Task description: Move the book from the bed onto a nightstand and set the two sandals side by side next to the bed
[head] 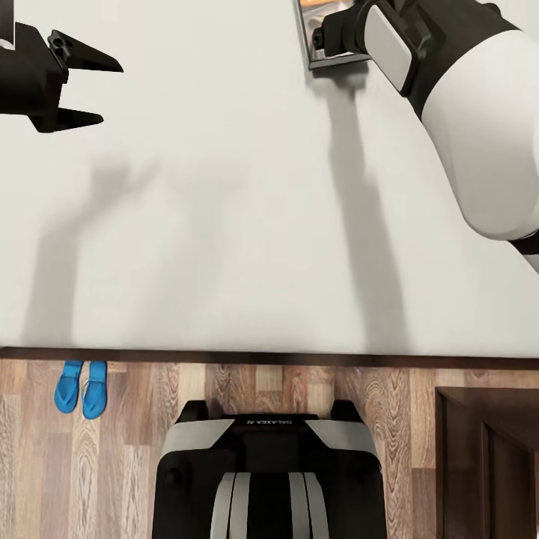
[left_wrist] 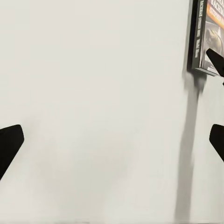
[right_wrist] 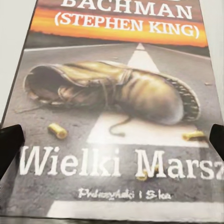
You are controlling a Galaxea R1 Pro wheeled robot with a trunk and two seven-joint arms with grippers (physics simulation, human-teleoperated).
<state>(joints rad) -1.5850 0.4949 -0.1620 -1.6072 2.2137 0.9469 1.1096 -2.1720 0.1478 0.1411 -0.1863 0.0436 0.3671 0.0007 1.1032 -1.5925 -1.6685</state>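
**Right gripper poised over the book at the far side of the bed**

At the left, the left gripper [head: 88, 88] was held above the bare mattress of the bed [head: 224, 247] with its jaws spread wide and nothing between them. On the floor below it, just beside the near edge of the bed frame, the two sandals [head: 81, 386] were seen lying side by side, touching or nearly so, well apart from either gripper.

Further right and at the far side of the bed, the book [right_wrist: 116, 116] was seen lying flat on the mattress, cover up. The right gripper [head: 323, 39] was placed directly over it, its fingertips spread to either side of the cover in the right wrist view; nothing was held, and contact could not be confirmed.

The book was judged to be light, thin and somewhat flexible, with a smooth cover likely to slip. Lying flush on a soft mattress, it was judged best taken across its narrow width at an edge, the fingers pressed slightly into the bedding.

At the near right, a dark wooden nightstand [head: 486, 457] was partly seen.
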